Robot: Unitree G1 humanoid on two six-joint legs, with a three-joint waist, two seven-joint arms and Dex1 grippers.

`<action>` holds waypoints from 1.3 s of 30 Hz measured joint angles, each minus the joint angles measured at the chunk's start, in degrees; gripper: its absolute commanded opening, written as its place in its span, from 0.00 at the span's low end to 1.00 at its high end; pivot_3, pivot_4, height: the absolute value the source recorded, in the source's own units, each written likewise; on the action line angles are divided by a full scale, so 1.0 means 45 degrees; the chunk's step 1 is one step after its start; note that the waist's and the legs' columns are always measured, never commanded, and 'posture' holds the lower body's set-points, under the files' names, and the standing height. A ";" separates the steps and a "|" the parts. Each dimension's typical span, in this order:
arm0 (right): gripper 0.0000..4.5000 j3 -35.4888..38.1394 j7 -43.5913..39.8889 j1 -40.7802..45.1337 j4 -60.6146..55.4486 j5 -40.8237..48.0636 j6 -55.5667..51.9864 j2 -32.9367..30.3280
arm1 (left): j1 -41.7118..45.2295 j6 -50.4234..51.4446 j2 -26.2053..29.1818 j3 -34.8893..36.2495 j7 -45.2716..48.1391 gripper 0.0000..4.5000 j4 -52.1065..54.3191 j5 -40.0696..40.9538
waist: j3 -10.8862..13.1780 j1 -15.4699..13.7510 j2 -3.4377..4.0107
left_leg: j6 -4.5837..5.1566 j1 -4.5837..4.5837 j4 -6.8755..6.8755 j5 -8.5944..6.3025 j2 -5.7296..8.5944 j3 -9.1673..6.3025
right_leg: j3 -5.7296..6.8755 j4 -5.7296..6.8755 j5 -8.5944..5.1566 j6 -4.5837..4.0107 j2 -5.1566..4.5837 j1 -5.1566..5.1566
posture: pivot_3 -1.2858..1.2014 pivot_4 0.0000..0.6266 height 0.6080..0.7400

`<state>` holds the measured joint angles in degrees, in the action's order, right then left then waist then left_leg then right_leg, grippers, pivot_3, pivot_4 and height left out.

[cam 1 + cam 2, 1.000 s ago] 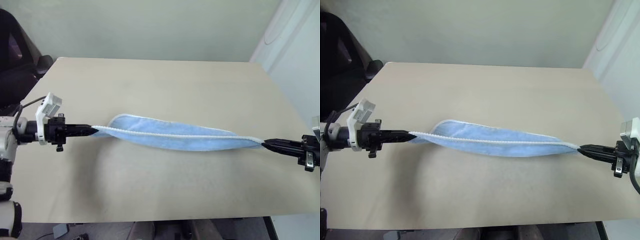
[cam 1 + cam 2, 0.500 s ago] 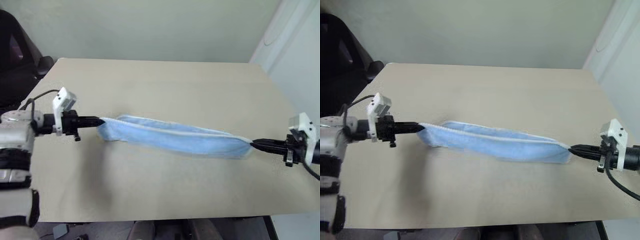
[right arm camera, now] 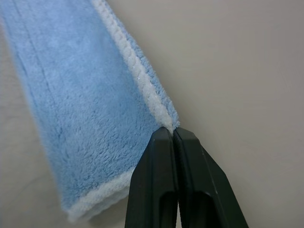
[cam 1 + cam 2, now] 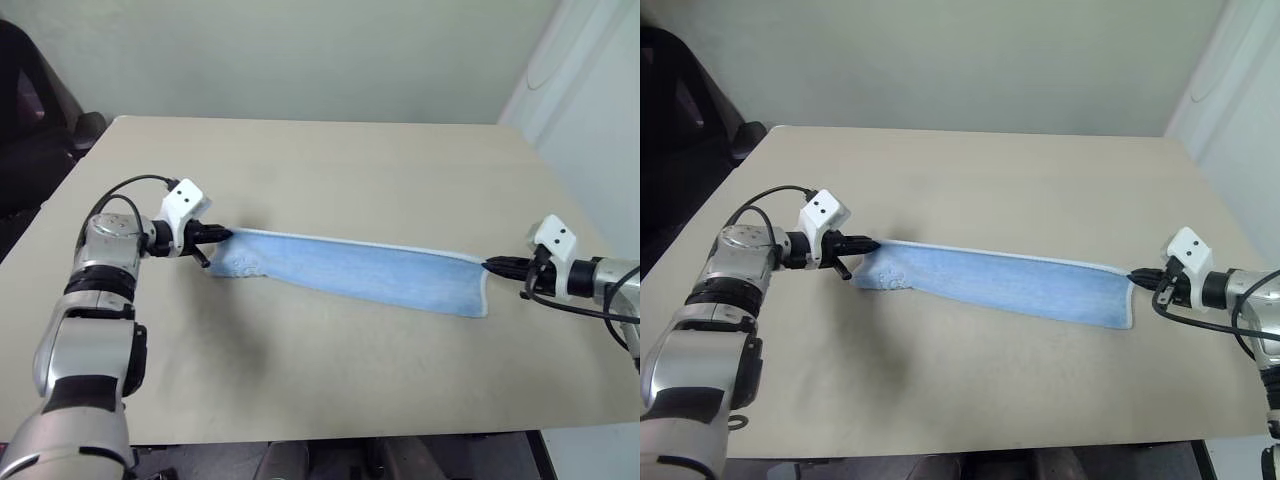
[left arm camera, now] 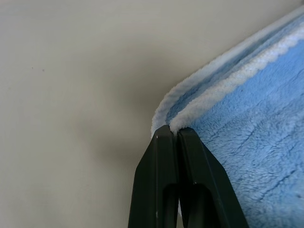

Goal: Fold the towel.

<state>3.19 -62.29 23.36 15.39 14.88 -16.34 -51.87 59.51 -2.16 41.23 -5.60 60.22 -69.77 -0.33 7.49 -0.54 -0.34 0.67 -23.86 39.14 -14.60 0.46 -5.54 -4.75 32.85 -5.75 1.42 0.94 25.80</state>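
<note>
The light-blue towel point(image 4: 350, 270) with white edging point(image 3: 142, 83) is folded into a long narrow strip across the middle of the tan table point(image 4: 330, 170). My left gripper point(image 4: 226, 235) is shut on the strip's far left corner point(image 5: 164, 124). At the other end, my right gripper point(image 4: 487, 266) is shut on the far right corner point(image 3: 172, 124). The cloth hangs stretched between the two, its lower edge at or close to the table. Faint embroidery point(image 4: 892, 276) shows near the left end.
A dark chair point(image 4: 35, 110) stands past the table's left far corner. A pale wall point(image 4: 590, 110) runs along the right side. Bare tabletop surrounds the towel in front and behind.
Both grippers carried the towel's corners farther out over the table and lower. The loose, bowed strip has flattened into a neat band.
</note>
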 measured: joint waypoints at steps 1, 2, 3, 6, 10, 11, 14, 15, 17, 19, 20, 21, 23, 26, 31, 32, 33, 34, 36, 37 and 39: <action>0.00 -0.0030 0.0029 0.0057 0.0101 -0.0105 0.0091 0.0060 | 0.0065 -0.0115 -0.0059 0.0024 -0.0163 0.00 -0.0101 -0.0056 | 0.0000 -0.0005 0.0000 | 0.0000 -0.0001 -0.0003 0.0000 0.0000 0.0000 | 0.0002 0.0000 -0.0001 0.0001 0.0000 0.0001 | 0.52 0.24 1.00; 0.00 -0.0055 0.0067 0.0081 0.0188 -0.0161 0.0154 0.0106 | 0.0131 -0.0240 -0.0131 0.0031 -0.0329 0.00 -0.0175 -0.0144 | 0.0000 -0.0015 0.0000 | -0.0001 -0.0001 -0.0004 0.0000 0.0000 0.0000 | 0.0002 0.0000 0.0001 -0.0001 0.0000 0.0000 | 0.52 0.24 1.00; 0.00 -0.0098 0.0081 0.0081 0.0267 -0.0252 0.0235 0.0140 | 0.0192 -0.0419 -0.0228 0.0031 -0.0592 0.00 -0.0266 -0.0305 | 0.0000 -0.0030 0.0000 | -0.0001 -0.0001 -0.0005 -0.0001 0.0001 0.0000 | 0.0001 -0.0002 0.0001 -0.0003 -0.0001 -0.0004 | 0.52 0.24 1.00; 0.00 -0.0215 0.0094 0.0080 0.0433 -0.0397 0.0396 0.0220 | 0.0242 -0.0740 -0.0404 0.0031 -0.1105 0.00 -0.0492 -0.0501 | 0.0000 -0.0028 0.0000 | -0.0003 -0.0001 -0.0004 -0.0002 0.0005 0.0001 | 0.0001 -0.0006 0.0010 -0.0016 -0.0005 -0.0007 | 0.52 0.24 1.00; 0.00 -0.0412 0.0229 0.0081 0.0717 -0.0636 0.0554 0.0448 | 0.0278 -0.1001 -0.0562 0.0045 -0.1582 0.00 -0.0712 -0.0806 | 0.0001 -0.0024 0.0001 | -0.0002 0.0000 -0.0002 -0.0001 0.0006 0.0002 | 0.0001 -0.0005 0.0009 -0.0014 -0.0005 -0.0007 | 0.52 0.24 1.00; 0.00 -0.0436 0.0249 0.0081 0.0795 -0.0662 0.0570 0.0490 | 0.0296 -0.1005 -0.0584 0.0074 -0.1588 0.05 -0.0744 -0.0827 | 0.0001 -0.0026 0.0001 | -0.0002 0.0000 -0.0002 -0.0001 0.0006 0.0002 | 0.0001 -0.0005 0.0008 -0.0014 -0.0005 -0.0007 | 0.52 0.24 1.00; 0.00 -0.0439 0.0348 0.0081 0.0980 -0.0751 0.0585 0.0510 | 0.0326 -0.1008 -0.0658 0.0171 -0.1760 0.24 -0.0850 -0.0852 | 0.0001 -0.0029 0.0001 | -0.0003 0.0000 -0.0002 -0.0001 0.0006 0.0002 | 0.0001 -0.0004 0.0009 -0.0015 -0.0005 -0.0008 | 0.52 0.24 1.00; 0.05 -0.0439 0.0354 0.0081 0.1019 -0.0758 0.0555 0.0510 | 0.0326 -0.1008 -0.0659 0.0233 -0.1793 0.32 -0.0912 -0.0851 | 0.0001 -0.0027 0.0001 | -0.0003 0.0000 -0.0003 -0.0001 0.0006 0.0003 | 0.0001 -0.0005 0.0010 -0.0016 -0.0005 -0.0008 | 0.52 0.24 1.00; 0.15 -0.0438 0.0354 0.0081 0.1031 -0.0758 0.0482 0.0510 | 0.0325 -0.1008 -0.0671 0.0280 -0.1806 0.47 -0.0979 -0.0858 | 0.0001 -0.0027 0.0001 | -0.0003 0.0000 -0.0003 -0.0001 0.0007 0.0003 | 0.0001 -0.0004 0.0011 -0.0019 -0.0005 -0.0008 | 0.52 0.24 1.00; 0.31 -0.0437 0.0346 0.0080 0.1028 -0.0742 0.0350 0.0510 | 0.0326 -0.1008 -0.0694 0.0318 -0.1814 0.65 -0.0981 -0.0865 | 0.0001 -0.0037 0.0001 | -0.0003 0.0000 -0.0003 -0.0001 0.0007 0.0003 | 0.0001 -0.0005 0.0011 -0.0018 -0.0005 -0.0010 | 0.52 0.24 1.00; 0.39 -0.0434 0.0343 0.0076 0.1028 -0.0737 0.0310 0.0510 | 0.0326 -0.1008 -0.0694 0.0338 -0.1834 0.72 -0.0982 -0.0867 | 0.0001 -0.0040 0.0001 | -0.0003 0.0000 -0.0002 -0.0001 0.0009 0.0003 | 0.0001 -0.0005 0.0011 -0.0018 -0.0006 -0.0011 | 0.52 0.24 1.00; 0.47 -0.0428 0.0340 0.0069 0.1022 -0.0730 0.0280 0.0509 | 0.0326 -0.0992 -0.0694 0.0375 -0.1846 0.81 -0.0984 -0.0866 | 0.0001 -0.0040 0.0001 | -0.0003 0.0000 -0.0002 -0.0001 0.0008 0.0003 | 0.0001 -0.0005 0.0011 -0.0018 -0.0006 -0.0011 | 0.52 0.24 1.00; 0.62 -0.0380 0.0327 0.0026 0.0996 -0.0704 0.0231 0.0504 | 0.0327 -0.0929 -0.0692 0.0531 -0.1854 0.97 -0.0997 -0.0857 | 0.0001 -0.0038 0.0001 | -0.0003 0.0000 -0.0003 -0.0001 0.0008 0.0003 | 0.0001 -0.0005 0.0011 -0.0018 -0.0005 -0.0010 | 0.52 0.24 1.00; 0.77 -0.0130 0.0320 -0.0169 0.0850 -0.0561 0.0188 0.0484 | 0.0327 -0.0908 -0.0664 0.0730 -0.2149 1.00 -0.1006 -0.0850 | 0.0001 -0.0040 0.0002 | -0.0003 0.0000 -0.0003 -0.0001 0.0009 0.0004 | 0.0001 -0.0005 0.0011 -0.0018 -0.0005 -0.0010 | 0.52 0.24 1.00; 0.77 0.0801 0.0427 -0.0364 0.0472 -0.0086 0.0160 0.0358 | 0.0371 -0.0933 -0.0308 0.1114 -0.3087 1.00 -0.1017 -0.0846 | 0.0002 -0.0032 0.0003 | -0.0004 0.0001 -0.0003 -0.0001 0.0008 0.0009 | 0.0000 -0.0004 0.0008 -0.0014 -0.0004 -0.0009 | 0.52 0.24 1.00; 0.77 0.1126 0.0452 -0.0487 0.0350 0.0019 0.0065 0.0249 | 0.0435 -0.0948 -0.0275 0.1259 -0.3248 1.00 -0.1017 -0.0806 | 0.0002 -0.0037 0.0003 | -0.0005 0.0001 -0.0003 0.0000 0.0009 0.0009 | 0.0001 -0.0004 0.0008 -0.0015 -0.0004 -0.0009 | 0.52 0.24 1.00; 0.77 0.1389 0.0453 -0.0642 0.0151 0.0167 -0.0044 0.0113 | 0.0472 -0.0957 -0.0178 0.1445 -0.3342 1.00 -0.1017 -0.0751 | 0.0002 -0.0051 0.0003 | -0.0005 0.0001 -0.0005 -0.0001 0.0009 0.0008 | 0.0001 -0.0003 0.0007 -0.0016 -0.0004 -0.0011 | 0.52 0.24 1.00; 0.77 0.1606 0.0455 -0.0778 -0.0049 0.0257 -0.0106 0.0012 | 0.0496 -0.0957 -0.0052 0.1628 -0.3421 1.00 -0.1017 -0.0691 | 0.0002 -0.0050 0.0003 | -0.0008 0.0001 -0.0006 -0.0002 0.0008 0.0009 | 0.0001 -0.0003 0.0006 -0.0020 -0.0003 -0.0010 | 0.52 0.24 1.00; 0.77 0.2050 0.0504 -0.1605 -0.0939 0.0265 -0.0043 -0.0289 | 0.0539 -0.0990 0.0146 0.2120 -0.2885 1.00 -0.0966 -0.0236 | 0.0002 -0.0092 0.0003 | -0.0014 0.0001 -0.0015 -0.0006 0.0008 0.0006 | 0.0002 -0.0004 -0.0001 -0.0028 -0.0002 -0.0010 | 0.52 0.24 1.00; 0.77 0.2166 0.0561 -0.1976 -0.1340 0.0241 0.0058 -0.0362 | 0.0538 -0.1022 0.0279 0.2268 -0.2497 1.00 -0.0943 -0.0108 | 0.0002 -0.0096 0.0003 | -0.0020 0.0002 -0.0014 -0.0010 0.0008 0.0004 | 0.0001 -0.0002 -0.0004 -0.0031 -0.0002 -0.0010 | 0.52 0.24 1.00; 0.77 0.2256 0.0758 -0.2704 -0.2205 0.0102 0.0258 -0.0447 | 0.0447 -0.1142 0.0382 0.2534 -0.1486 1.00 -0.0601 0.0275 | 0.0004 -0.0102 0.0006 | -0.0020 0.0001 -0.0009 -0.0010 0.0013 0.0006 | 0.0000 -0.0002 -0.0005 -0.0030 -0.0003 -0.0010 | 0.52 0.24 1.00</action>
<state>13.34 -58.88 11.20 5.46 15.34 -15.18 -53.88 61.52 -7.30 42.95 5.80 53.53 -72.48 0.90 7.51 -1.00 -0.32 0.58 -23.85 39.10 -14.64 0.52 -5.51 -4.75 32.84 -5.77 1.28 0.92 25.75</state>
